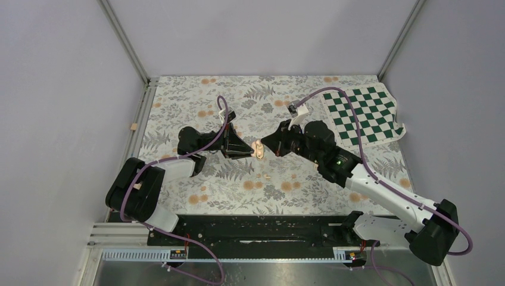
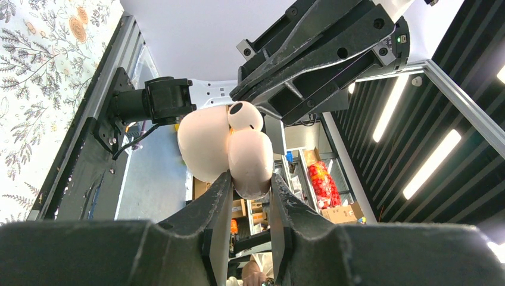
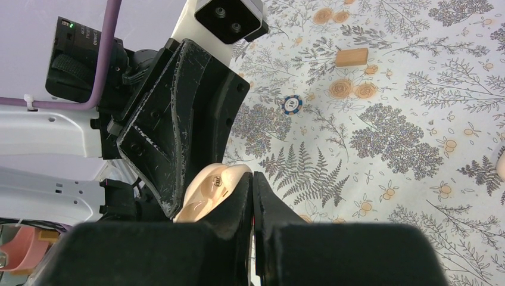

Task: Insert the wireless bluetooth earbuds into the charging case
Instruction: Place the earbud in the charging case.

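Surface: a table under a floral cloth [image 1: 238, 185], with a green chequered cloth [image 1: 363, 113] at the far right corner. Plain grey walls enclose it.

The charging case [image 2: 208, 149] is pale peach, rounded and open, held clear of the table at mid-table. One earbud [image 2: 245, 116], cream with a dark port, sits at its top edge.

The left gripper [image 2: 250, 182] reaches in level and clamps the case between its fingers. The right gripper [image 3: 252, 179] faces it with its jaws closed together, tips at the earbud. Whether they pinch it cannot be told.
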You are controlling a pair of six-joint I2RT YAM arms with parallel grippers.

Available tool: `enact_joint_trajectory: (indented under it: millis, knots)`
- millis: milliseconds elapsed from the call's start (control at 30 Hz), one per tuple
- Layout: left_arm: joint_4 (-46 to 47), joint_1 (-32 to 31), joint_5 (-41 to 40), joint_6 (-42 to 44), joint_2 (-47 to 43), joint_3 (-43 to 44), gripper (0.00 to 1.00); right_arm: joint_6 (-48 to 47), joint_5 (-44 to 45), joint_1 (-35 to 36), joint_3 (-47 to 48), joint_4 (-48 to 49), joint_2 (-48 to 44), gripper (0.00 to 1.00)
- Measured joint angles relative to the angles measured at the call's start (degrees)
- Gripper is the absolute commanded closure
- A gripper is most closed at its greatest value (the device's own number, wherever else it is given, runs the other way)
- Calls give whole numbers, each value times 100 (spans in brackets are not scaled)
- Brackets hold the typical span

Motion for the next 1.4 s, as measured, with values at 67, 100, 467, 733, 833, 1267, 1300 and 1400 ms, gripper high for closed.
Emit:
enact_joint_trajectory:
  millis: [67,100,467,733,833,1267,1300,1400]
  knots:
    - [0,0,-2,0,9,0,100,-2,4,0,-2,0,-4,89]
    - [0,0,-2,0,9,0,100,-7,17,0,-2,0,-9,83]
    - [0,0,0,0,9,-2,100,-243,173,0,398,-361,125,66]
    - [0,0,-2,0,9,-2,100,-282,203,-2,907,-750,437,65]
    - [0,0,-2,0,9,-2,100,-295,197,-2,1147,-1008,621,65]
    - [0,0,0,0,9,-2,100,-367,162,-2,1266,-1593,780,65]
    - [0,0,0,0,9,0,100,-369,162,-2,1266,-1604,780,65]
    - [0,0,0,0,9,-2,100,-367,164,-2,1266,-1604,780,63]
